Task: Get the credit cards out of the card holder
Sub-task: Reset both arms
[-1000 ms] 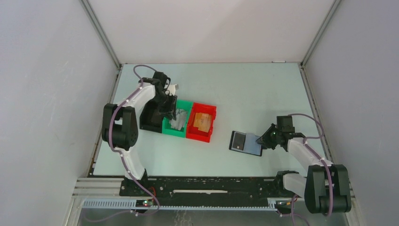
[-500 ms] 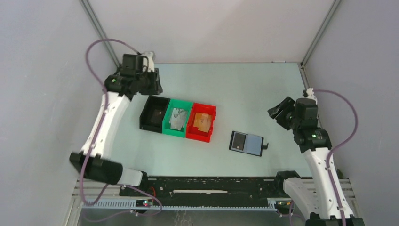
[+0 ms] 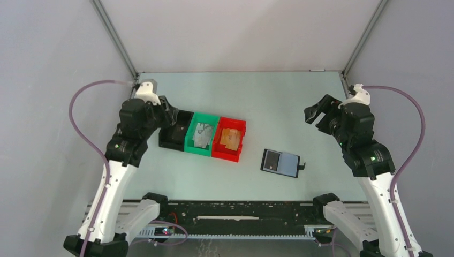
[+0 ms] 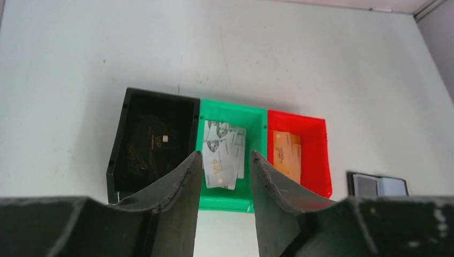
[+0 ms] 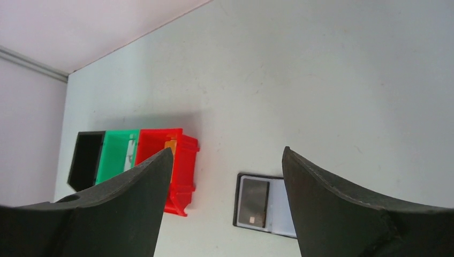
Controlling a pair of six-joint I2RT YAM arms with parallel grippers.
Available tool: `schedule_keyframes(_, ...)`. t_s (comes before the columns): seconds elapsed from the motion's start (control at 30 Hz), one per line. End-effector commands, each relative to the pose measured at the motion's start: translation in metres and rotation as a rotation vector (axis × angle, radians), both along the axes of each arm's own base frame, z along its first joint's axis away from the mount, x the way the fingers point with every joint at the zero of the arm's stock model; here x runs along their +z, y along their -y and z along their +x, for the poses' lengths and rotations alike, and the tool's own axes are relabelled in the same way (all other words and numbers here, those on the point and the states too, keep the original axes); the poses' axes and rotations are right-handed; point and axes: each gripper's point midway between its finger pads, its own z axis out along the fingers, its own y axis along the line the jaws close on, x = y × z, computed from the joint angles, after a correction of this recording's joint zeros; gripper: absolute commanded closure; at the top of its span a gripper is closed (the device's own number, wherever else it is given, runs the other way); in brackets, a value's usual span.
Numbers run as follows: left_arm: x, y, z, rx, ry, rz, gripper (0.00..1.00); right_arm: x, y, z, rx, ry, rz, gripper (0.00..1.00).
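- Right gripper (image 5: pixel 227 152): jaws released wide, empty; it has lifted off the holder (image 3: pixel 280 162) and now sits high to its right.
- Left gripper (image 4: pixel 226 156): jaws part-spread, empty; it has risen near the bins (image 3: pixel 196 150), well left of the holder.
- Holder lies open; a card (image 3: pixel 273 160) apparently remains inside, so extraction is likely unfinished.

- My left arm (image 3: pixel 110 182) stands up from its base, bent at the elbow, wrist held high and tipped downward.
- My left claw (image 4: pixel 225 155) points inward to the right, its jaws parted by a moderate gap, with nothing between them.
- My right arm (image 3: pixel 383 187) stands much the same way, wrist high.
- My right claw (image 5: pixel 227 152) points inward to the left, jaws spread wide and empty.
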Motion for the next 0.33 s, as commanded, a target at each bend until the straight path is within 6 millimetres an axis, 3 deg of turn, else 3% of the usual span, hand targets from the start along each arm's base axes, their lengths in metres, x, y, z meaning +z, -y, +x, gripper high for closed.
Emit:
schedule_keyframes(0.0, 0.000, -0.008, 0.006, 0.071, 0.094, -0.041, 0.57, 0.018, 0.016, 0.001, -0.050, 0.068, -0.083, 0.16)
schedule_keyframes(0.3, -0.002, -0.019, 0.004, 0.138, 0.108, -0.053, 0.57, 0.016, 0.017, 0.011, -0.076, 0.062, -0.079, 0.15)
